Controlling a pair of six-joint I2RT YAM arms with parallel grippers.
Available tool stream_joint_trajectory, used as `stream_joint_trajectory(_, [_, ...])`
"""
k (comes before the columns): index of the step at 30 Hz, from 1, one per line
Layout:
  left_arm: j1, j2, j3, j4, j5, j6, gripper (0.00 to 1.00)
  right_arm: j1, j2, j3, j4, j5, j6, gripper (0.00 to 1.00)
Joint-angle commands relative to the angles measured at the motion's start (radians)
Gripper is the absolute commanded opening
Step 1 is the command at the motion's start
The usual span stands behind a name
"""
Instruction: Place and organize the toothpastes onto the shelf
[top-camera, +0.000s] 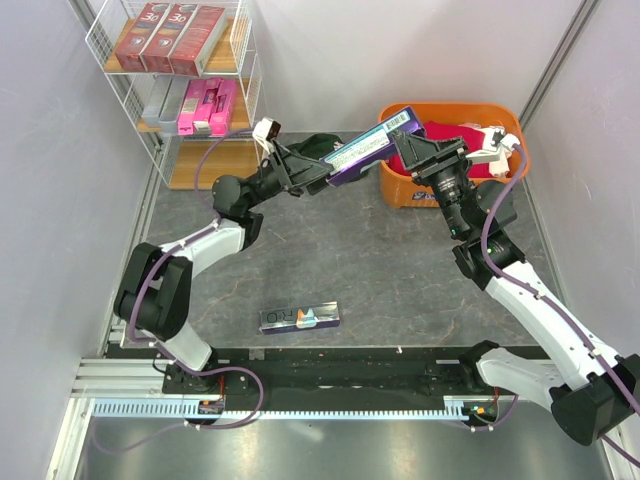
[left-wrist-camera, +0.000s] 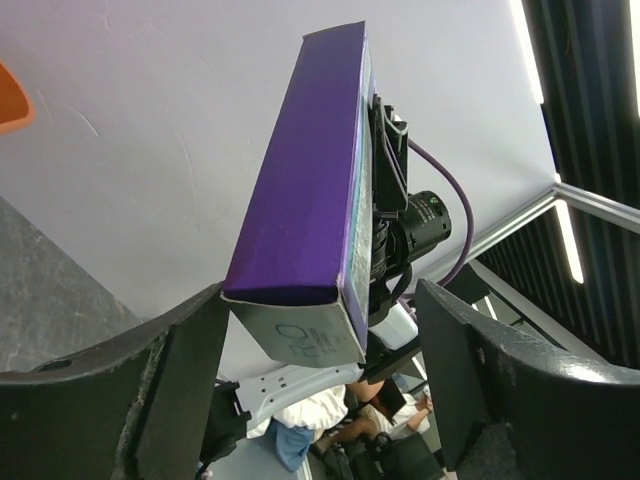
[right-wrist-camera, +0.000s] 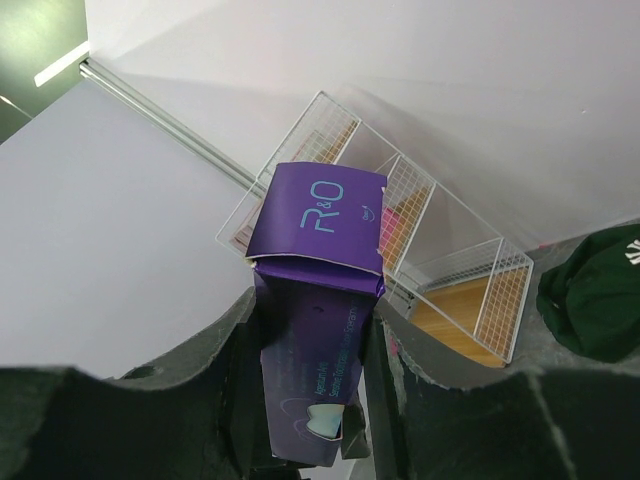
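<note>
One purple toothpaste box (top-camera: 365, 148) hangs over the bench (top-camera: 380, 260), apart from the shelf (top-camera: 200, 165), clamped in the right jaws, left jaws spread around its far end; we risk dropping it if the right releases before the left grips.

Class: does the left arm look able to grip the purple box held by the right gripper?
Probably yes: the open fingers of the left gripper flank the free end of the purple box, nothing between, while the right gripper holds it.
</note>
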Motion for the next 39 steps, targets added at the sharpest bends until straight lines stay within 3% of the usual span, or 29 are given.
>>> stream_joint_trajectory(1, [-0.019, 0.03, 0.06, 0.067, -0.004, -0.033, 0.74, -0.001, -0.009, 0.032, 0.087, -0.009, 0.027, 0.15])
stream_joint_trajectory(5, [-0.019, 0.042, 0.054, 0.104, -0.021, -0.059, 0.59, -0.001, -0.004, 0.031, 0.09, -0.017, 0.03, 0.15])
stream_joint_trajectory(6, [-0.019, 0.047, 0.057, 0.111, -0.024, -0.064, 0.49, -0.001, -0.003, 0.03, 0.092, -0.018, 0.035, 0.15])
stream_joint_trajectory(8, [-0.019, 0.056, 0.06, 0.133, -0.027, -0.08, 0.43, -0.001, 0.003, 0.03, 0.096, -0.023, 0.035, 0.17])
stream_joint_trajectory(9, [-0.019, 0.059, 0.064, 0.14, -0.029, -0.084, 0.35, -0.001, 0.006, 0.03, 0.096, -0.024, 0.038, 0.18])
stream_joint_trajectory(12, [-0.015, 0.064, 0.063, 0.157, -0.036, -0.094, 0.28, -0.001, 0.01, 0.028, 0.095, -0.02, 0.036, 0.27])
stream_joint_trajectory(13, [-0.015, 0.062, 0.06, 0.171, -0.041, -0.097, 0.28, 0.0, 0.008, 0.025, 0.093, -0.017, 0.036, 0.38])
stream_joint_trajectory(15, [-0.005, 0.062, 0.055, 0.177, -0.045, -0.102, 0.27, -0.001, 0.003, 0.019, 0.089, 0.008, 0.036, 0.48])
stream_joint_trajectory(16, [-0.002, 0.059, 0.051, 0.182, -0.045, -0.104, 0.27, 0.0, -0.003, 0.018, 0.089, 0.014, 0.033, 0.59])
stream_joint_trajectory(25, [0.085, 0.012, -0.031, 0.179, -0.035, -0.088, 0.26, -0.001, 0.002, 0.009, 0.086, 0.038, 0.009, 0.94])
stream_joint_trajectory(27, [0.119, -0.004, -0.07, 0.177, -0.024, -0.088, 0.26, -0.001, 0.008, 0.008, 0.084, 0.04, 0.007, 0.98])
stream_joint_trajectory(39, [0.396, -0.116, -0.446, 0.285, 0.063, -0.122, 0.25, -0.001, 0.052, -0.001, 0.082, 0.017, 0.015, 0.98])
